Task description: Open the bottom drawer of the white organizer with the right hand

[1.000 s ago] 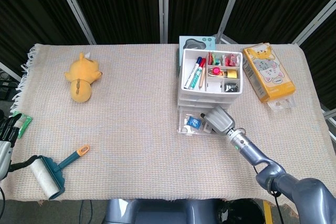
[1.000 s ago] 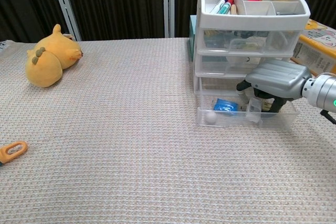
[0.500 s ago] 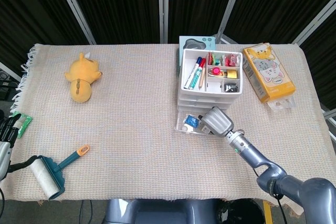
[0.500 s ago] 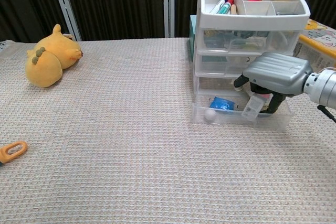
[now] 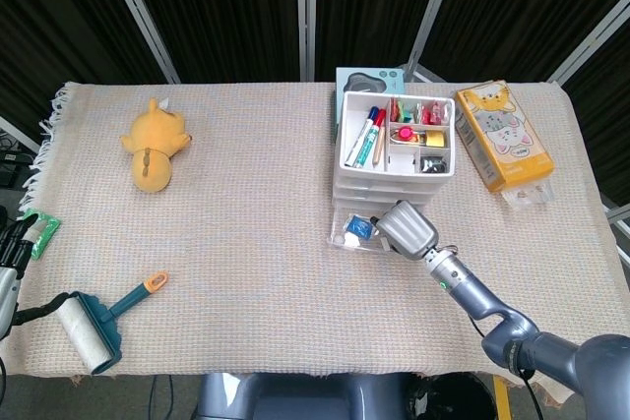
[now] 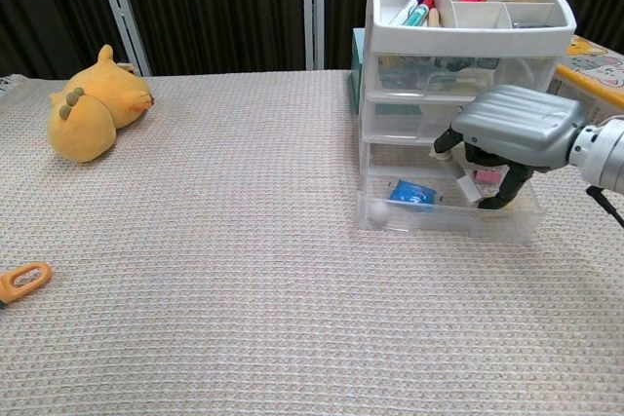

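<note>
The white organizer [image 5: 396, 150] [image 6: 458, 65] stands at the back right, with pens and small items in its top tray. Its clear bottom drawer [image 5: 356, 237] [image 6: 444, 217] is pulled out toward me and skewed a little left. Inside lie a blue packet [image 6: 413, 193] and a white ball [image 6: 378, 209]. My right hand [image 5: 407, 227] [image 6: 515, 130] sits over the drawer's right part, its fingers [image 6: 490, 190] curled down inside behind the front wall. Only the dark fingers and part of the silver body of my left hand [image 5: 10, 251] show, at the far left edge of the head view.
A yellow plush toy [image 5: 156, 144] [image 6: 90, 111] lies at the back left. A lint roller [image 5: 96, 326] with an orange handle end [image 6: 21, 281] lies front left, beside a green packet [image 5: 41, 232]. An orange cat-print box [image 5: 502, 135] and a teal box [image 5: 366, 79] flank the organizer.
My right hand has risen and shifted slightly left while staying hooked in the drawer. The drawer's front has drifted left and the white ball has rolled left inside it.
</note>
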`<state>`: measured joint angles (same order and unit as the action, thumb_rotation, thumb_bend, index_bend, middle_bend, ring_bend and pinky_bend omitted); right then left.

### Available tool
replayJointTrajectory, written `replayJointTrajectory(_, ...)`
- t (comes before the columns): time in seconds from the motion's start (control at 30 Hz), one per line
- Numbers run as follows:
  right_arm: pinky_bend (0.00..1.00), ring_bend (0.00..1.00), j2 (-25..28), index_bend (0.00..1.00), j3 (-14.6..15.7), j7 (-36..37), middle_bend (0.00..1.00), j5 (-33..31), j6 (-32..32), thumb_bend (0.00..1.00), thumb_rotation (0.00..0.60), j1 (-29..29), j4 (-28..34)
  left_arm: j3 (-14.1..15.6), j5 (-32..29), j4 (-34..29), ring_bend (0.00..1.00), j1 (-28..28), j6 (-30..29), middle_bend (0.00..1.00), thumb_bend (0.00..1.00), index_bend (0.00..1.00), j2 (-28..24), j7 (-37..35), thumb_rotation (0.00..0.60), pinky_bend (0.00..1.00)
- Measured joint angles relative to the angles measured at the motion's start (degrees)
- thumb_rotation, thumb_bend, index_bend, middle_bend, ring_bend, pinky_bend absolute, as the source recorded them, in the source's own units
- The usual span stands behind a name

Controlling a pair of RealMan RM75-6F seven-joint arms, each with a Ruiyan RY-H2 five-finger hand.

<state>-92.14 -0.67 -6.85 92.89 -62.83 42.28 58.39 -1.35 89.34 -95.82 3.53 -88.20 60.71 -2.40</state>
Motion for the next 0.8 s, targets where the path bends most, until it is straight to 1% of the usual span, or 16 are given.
replayJointTrajectory(0.27,0.7,0.96,1.23,0.63,-0.56,-1.91,0.97,-0.23,-0.26,0.0,0.6,-0.14,2.37,-0.01,0.03,0.11,0.0,-0.06,-0.12,0.0,0.08,0.0,-0.09,-0.36,0.6,0.0)
replayJointTrajectory(0.43,0.7,0.96,3.02,0.63,-1.37,-3.11,0.97,-0.36,-1.26,0.0,0.6,-0.25,5.0,-0.03,0.09,0.09,0.0,-0.05,-0.16,0.0,0.08,0.0,-0.14,-0.51,0.6,0.0)
replayJointTrajectory(0.8,0.7,0.96,10.59,0.63,-3.06,-8.21,0.97,-1.8,-3.33,0.0,0.6,-1.91,14.8,0.15,0.76,0.12,0.0,-0.43,-1.02,0.0,0.08,0.0,-0.38,-1.22,0.6,0.0)
